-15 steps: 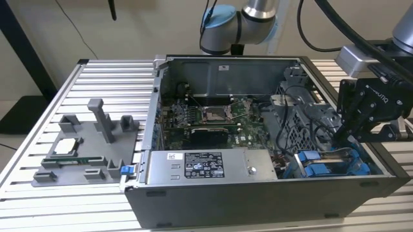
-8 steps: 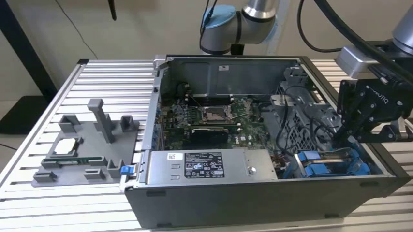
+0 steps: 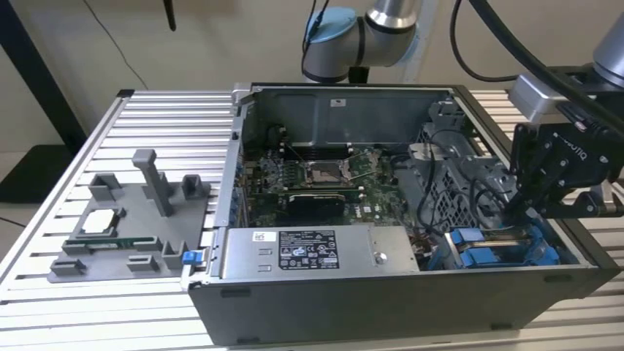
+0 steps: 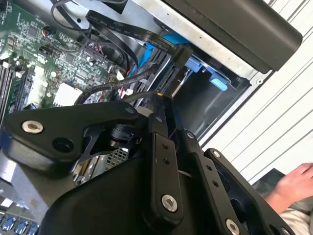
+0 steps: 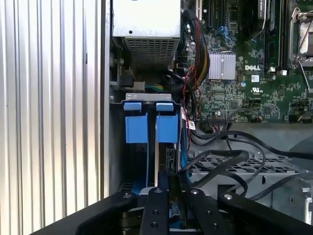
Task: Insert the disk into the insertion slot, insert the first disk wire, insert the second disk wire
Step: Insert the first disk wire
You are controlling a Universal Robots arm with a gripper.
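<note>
Black cables drape across gap beside gripper; case wall close on other side.

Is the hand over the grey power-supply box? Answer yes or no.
No, in the exterior view the hand is at the blue-tabbed insertion slot, to the exterior view's right of the power-supply box.

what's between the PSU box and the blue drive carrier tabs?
Loose red and black wires. The exterior view shows them in the gap between the power-supply box and the blue carrier tabs.

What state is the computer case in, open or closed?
Open: the computer case has no side cover; its motherboard lies exposed.
</note>
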